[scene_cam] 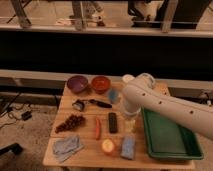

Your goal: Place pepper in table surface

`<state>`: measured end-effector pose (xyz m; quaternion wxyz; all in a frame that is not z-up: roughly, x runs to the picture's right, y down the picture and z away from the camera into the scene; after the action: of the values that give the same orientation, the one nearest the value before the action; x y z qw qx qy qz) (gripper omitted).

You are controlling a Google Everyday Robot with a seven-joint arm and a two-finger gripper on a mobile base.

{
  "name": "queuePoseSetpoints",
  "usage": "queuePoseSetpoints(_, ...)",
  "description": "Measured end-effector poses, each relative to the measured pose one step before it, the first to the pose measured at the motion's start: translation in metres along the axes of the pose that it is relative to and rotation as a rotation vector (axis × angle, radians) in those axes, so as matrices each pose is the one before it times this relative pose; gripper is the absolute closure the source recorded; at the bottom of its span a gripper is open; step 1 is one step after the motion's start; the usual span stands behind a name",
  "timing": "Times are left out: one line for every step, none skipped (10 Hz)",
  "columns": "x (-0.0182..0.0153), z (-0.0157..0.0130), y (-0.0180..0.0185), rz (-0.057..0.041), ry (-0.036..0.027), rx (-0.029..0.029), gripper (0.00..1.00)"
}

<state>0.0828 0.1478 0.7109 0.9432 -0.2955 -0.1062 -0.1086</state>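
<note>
The pepper (97, 127), slim and red-orange, lies flat on the light wooden table surface (86, 159), left of the black remote (113, 122). My white arm reaches in from the right, bends near the back of the table and points down. My gripper (129, 121) hangs at its lower end, just right of the remote and left of the green tray. It stands open with nothing held. It is well away from the pepper and does not touch it.
A green tray (172, 145) fills the right side. At the back stand a purple bowl (77, 83), an orange bowl (101, 83) and a white cup (128, 78). Grapes (71, 122), a blue-grey cloth (67, 146), an apple (107, 146) and a blue sponge (128, 146) lie in front.
</note>
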Motion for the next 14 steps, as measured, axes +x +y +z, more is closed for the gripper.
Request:
queuePoseSetpoints(-0.00744,0.00637,-0.00254,-0.00916,-0.00458,-0.00716,0.20)
queuePoseSetpoints(-0.00704,0.00667,-0.00509,-0.00650,-0.00632,-0.00548,0.20)
queuePoseSetpoints(-0.00754,0.00495,-0.00497,-0.00318,-0.00833,-0.00439,0.20)
queuePoseSetpoints(-0.00645,0.00315,-0.00542,-0.00234,-0.01294,-0.00207,0.20)
queuePoseSetpoints(-0.00270,0.00357,-0.00331,0.00740,-0.01395,-0.00563,0.20)
queuePoseSetpoints(-0.00745,0.00508,-0.00341,0.00456,-0.01819,-0.01024,0.20)
queuePoseSetpoints(-0.00993,0.00798,-0.00345,0.00286,-0.01792,-0.01231,0.20)
queuePoseSetpoints(-0.00557,0.00564,-0.00105,0.00404,-0.01273,-0.00994,0.20)
queuePoseSetpoints(-0.00156,0.00780,0.00054,0.00927,-0.01293,-0.01319,0.20)
queuePoseSetpoints(-0.00086,0.00913,0.00156,0.00503,-0.00945,-0.01260,0.20)
queuePoseSetpoints(-0.00358,0.00560,0.00037,-0.00054,-0.01292,-0.00629,0.20)
queuePoseSetpoints(-0.00216,0.00315,0.00090,-0.00181,-0.01650,-0.00148,0.20)
queuePoseSetpoints(-0.00093,0.00399,0.00184,-0.00501,-0.01245,0.00030,0.20)
queuePoseSetpoints(-0.00834,0.00990,0.00245,-0.03094,-0.01764,-0.00127,0.20)
